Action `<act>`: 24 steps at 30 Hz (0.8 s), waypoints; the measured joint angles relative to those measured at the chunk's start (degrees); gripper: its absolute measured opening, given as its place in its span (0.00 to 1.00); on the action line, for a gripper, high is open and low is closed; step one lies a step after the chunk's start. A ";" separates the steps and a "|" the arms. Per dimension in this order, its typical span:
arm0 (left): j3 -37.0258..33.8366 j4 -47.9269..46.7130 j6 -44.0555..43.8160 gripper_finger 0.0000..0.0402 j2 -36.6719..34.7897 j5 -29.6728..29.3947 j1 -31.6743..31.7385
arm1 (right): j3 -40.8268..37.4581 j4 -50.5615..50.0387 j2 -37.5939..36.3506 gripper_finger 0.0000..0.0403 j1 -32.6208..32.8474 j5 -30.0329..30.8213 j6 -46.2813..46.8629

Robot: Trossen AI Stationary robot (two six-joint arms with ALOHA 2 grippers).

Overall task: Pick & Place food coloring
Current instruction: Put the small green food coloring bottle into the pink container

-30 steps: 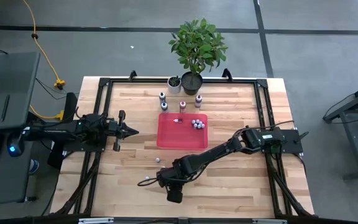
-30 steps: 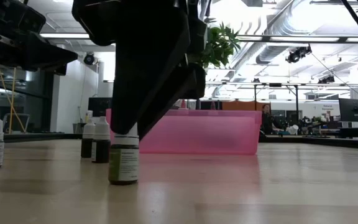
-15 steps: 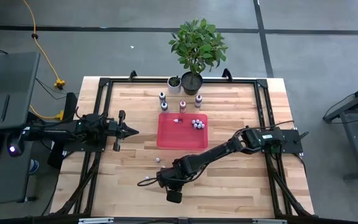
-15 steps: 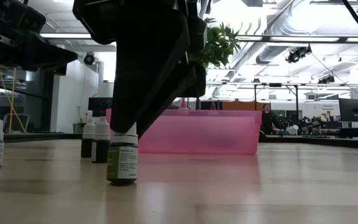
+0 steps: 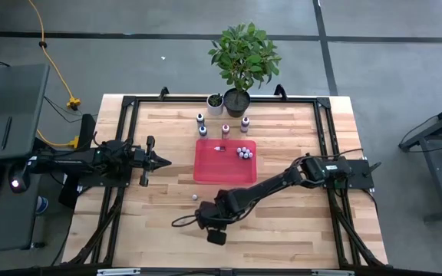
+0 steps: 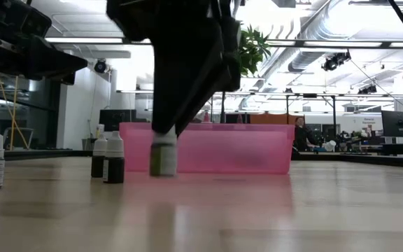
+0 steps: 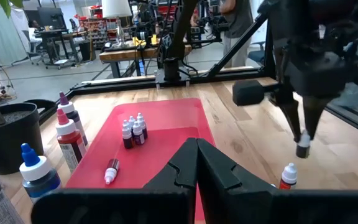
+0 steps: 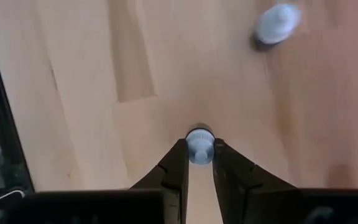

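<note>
The food coloring is a set of tiny bottles. My right gripper (image 5: 208, 218) points down near the table's near edge, shut on one green-bodied bottle (image 6: 163, 155) with a whitish cap (image 8: 199, 148). Another small bottle (image 5: 195, 197) stands on its base just beyond it, also seen in the left wrist view (image 7: 288, 176). Inside the red tray (image 5: 206, 172) stands a cluster of bottles (image 5: 242, 152), and one bottle lies on its side (image 5: 219, 147). My left gripper (image 5: 162, 161) is shut and waits left of the tray. My right gripper pinches the bottle's whitish cap (image 8: 199, 144) between its two fingertips (image 8: 178, 163). The fingers come from above, pointing down. The bottle hangs upright below them, lifted clear of the table (image 6: 163, 164).
Larger bottles (image 5: 200, 119), (image 5: 225, 129), (image 5: 245, 123) stand beyond the tray's far edge, before a potted plant (image 5: 240, 57) and a small white pot (image 5: 216, 102). A black frame (image 5: 121, 138) runs round the tabletop. Bare wood (image 5: 298, 222) lies right of the gripper.
My right gripper has closed on the bottle's cap, risen and shifted a little toward the tray. The bottle stood on the table a second ago and now hangs clear of it, upright, farther from the near edge.
</note>
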 joint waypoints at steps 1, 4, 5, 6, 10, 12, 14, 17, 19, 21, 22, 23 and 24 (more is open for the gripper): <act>0.01 0.00 0.00 0.00 -0.01 0.00 0.00 | 0.00 -0.54 -0.36 0.12 0.00 0.13 0.00; 0.02 0.00 0.02 0.00 -0.02 0.00 0.00 | 0.00 -0.43 -0.66 0.12 0.07 0.17 0.13; 0.00 0.00 0.00 0.00 0.00 0.00 0.00 | 0.00 -0.49 -0.72 0.12 0.09 0.19 0.62; 0.00 0.00 0.02 0.00 -0.02 0.02 -0.02 | 0.00 -0.45 -0.89 0.12 0.09 0.17 1.29; 0.01 0.00 0.01 0.00 -0.02 0.00 -0.02 | 0.04 -0.59 -2.11 0.12 0.07 0.30 3.47; 0.02 0.00 0.00 0.00 -0.01 0.00 -0.01 | 0.03 -1.24 -2.63 0.11 0.05 0.94 4.11; 0.02 0.00 0.01 0.00 -0.01 0.01 -0.01 | 0.02 -1.83 -3.55 0.11 0.04 1.62 4.33; 0.01 0.00 0.01 0.00 -0.01 0.01 -0.02 | 0.04 -2.58 -5.16 0.11 -0.11 2.46 4.35; 0.02 0.00 0.00 0.00 -0.02 0.00 0.00 | 0.04 -3.30 -6.07 0.11 -0.20 2.68 4.35; 0.02 0.00 0.01 0.00 -0.01 0.01 0.00 | 0.04 -3.79 -7.11 0.11 -0.28 3.46 4.25; 0.00 0.00 0.00 0.00 -0.01 0.01 -0.02 | 0.04 -3.86 -7.77 0.11 -0.28 3.98 3.93; 0.01 0.00 0.01 0.00 -0.01 0.00 -0.01 | 0.04 -4.15 -8.45 0.11 -0.28 4.52 3.82; 0.00 0.00 0.01 0.00 -0.02 0.00 -0.02 | 0.08 -4.54 -9.06 0.11 -0.31 4.91 3.78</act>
